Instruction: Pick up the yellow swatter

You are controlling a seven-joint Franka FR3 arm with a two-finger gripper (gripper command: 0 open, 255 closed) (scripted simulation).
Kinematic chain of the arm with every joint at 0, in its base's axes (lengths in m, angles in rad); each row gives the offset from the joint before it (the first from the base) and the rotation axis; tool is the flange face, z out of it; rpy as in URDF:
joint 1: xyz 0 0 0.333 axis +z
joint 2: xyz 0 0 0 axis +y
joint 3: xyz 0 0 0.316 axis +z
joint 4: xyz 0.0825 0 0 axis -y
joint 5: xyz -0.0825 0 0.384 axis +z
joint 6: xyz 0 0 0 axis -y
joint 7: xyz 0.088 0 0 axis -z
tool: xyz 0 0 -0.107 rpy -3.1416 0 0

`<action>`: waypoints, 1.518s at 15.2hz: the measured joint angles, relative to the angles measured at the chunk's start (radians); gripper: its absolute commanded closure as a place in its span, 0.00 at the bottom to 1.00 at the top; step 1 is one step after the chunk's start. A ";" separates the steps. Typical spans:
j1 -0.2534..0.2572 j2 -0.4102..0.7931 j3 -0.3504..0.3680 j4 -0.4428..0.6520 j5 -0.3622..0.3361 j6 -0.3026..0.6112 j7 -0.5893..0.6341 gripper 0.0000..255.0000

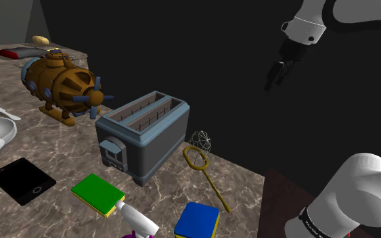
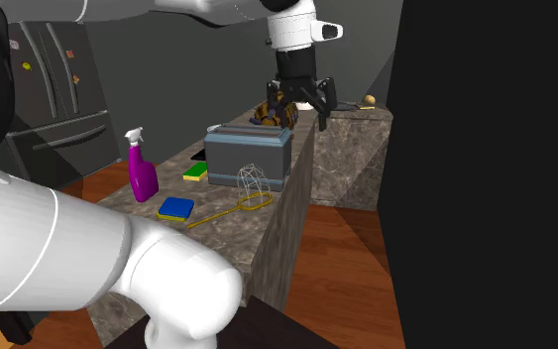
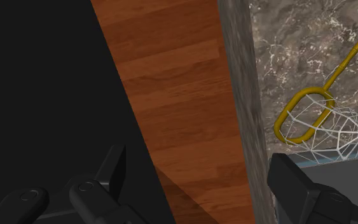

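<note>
Black two-finger pincer (image 1: 277, 73) hangs in the air off the dark marble desk's (image 1: 57, 145) edge, over the wood floor (image 3: 184, 95). Fingers apart, gripping nothing. Yellow long-handled swatter with white wire-mesh head (image 1: 212, 186) lies flat near that desk edge, head just beside the grey-blue two-slot toaster (image 1: 141, 135).

Dim light over the bench (image 1: 47, 145) in the shoulder view, soft and flat, with pale veins just glinting in the marble. The toaster (image 1: 141, 135) has a lighter top than sides, so the light falls from above. On the far right sits a pure black area (image 1: 216, 54). The white arm (image 1: 358, 189) glows brightest. The second exterior view is lighter, the fridge (image 2: 54, 89) evenly lit. In the wrist view the wooden floor (image 3: 171, 83) looks warm, with a slanted darker wedge beside the bench, and the yellow swatter (image 3: 348, 58) shines.
</note>
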 measured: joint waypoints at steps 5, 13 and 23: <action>0.016 0.007 0.045 -0.052 0.039 0.051 0.068 0.00; 0.060 0.110 0.161 -0.145 0.133 0.240 0.237 0.00; 0.098 0.350 0.307 -0.128 0.206 0.472 0.437 0.00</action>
